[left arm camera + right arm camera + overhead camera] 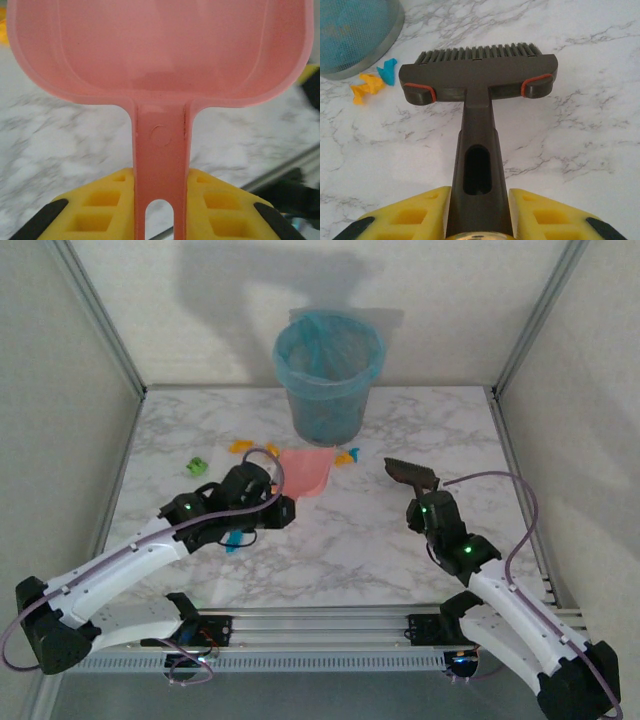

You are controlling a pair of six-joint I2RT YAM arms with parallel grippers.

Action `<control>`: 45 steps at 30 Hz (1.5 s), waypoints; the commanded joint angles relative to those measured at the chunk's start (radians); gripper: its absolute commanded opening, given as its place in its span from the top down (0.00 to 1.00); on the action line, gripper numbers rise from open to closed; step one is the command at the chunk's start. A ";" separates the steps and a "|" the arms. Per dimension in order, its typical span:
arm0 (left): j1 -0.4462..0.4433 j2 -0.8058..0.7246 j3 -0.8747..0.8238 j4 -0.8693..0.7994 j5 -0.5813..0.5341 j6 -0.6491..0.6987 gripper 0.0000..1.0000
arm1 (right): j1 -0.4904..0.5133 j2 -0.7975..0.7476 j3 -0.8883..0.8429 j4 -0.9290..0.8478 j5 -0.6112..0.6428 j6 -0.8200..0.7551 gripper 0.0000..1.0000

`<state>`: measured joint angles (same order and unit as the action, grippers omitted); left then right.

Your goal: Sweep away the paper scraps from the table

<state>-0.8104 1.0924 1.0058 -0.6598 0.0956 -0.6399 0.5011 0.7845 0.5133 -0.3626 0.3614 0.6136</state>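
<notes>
Paper scraps lie on the marbled table (350,540): a green one (197,467) at the left, an orange one (240,447) behind the pan, an orange and a blue one (347,455) in front of the bin, and a blue one (235,540) under my left arm. My left gripper (280,508) (160,210) is shut on the handle of the pink dustpan (305,472) (157,50). My right gripper (425,505) (477,215) is shut on the handle of the dark brush (410,472) (477,75). Left of the bristles lie the orange scrap (365,88) and the blue scrap (387,71).
A round bin (328,375) (355,35) with a blue liner stands at the back centre, just behind the dustpan. Aluminium rails (320,625) run along the near edge and up the corners. Bare marble lies between the two arms and to the right of the brush.
</notes>
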 commanded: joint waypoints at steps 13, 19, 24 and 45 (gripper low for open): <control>-0.111 0.407 0.035 -0.055 -0.318 0.025 1.00 | -0.061 0.499 0.404 -0.011 -0.162 -0.018 1.00; -0.093 0.501 0.055 -0.021 -0.270 0.080 1.00 | -0.060 0.579 0.478 0.020 -0.160 -0.058 1.00; -0.087 0.540 0.102 -0.041 -0.249 0.127 1.00 | -0.060 0.641 0.522 0.017 -0.199 -0.093 1.00; -0.021 0.716 0.257 -0.060 -0.197 0.227 1.00 | 0.020 0.658 0.500 -0.019 -0.230 -0.103 1.00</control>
<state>-0.8421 1.7866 1.2335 -0.6910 -0.1146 -0.4397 0.4950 1.4513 1.0176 -0.3565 0.1524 0.5156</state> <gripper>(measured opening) 0.227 0.321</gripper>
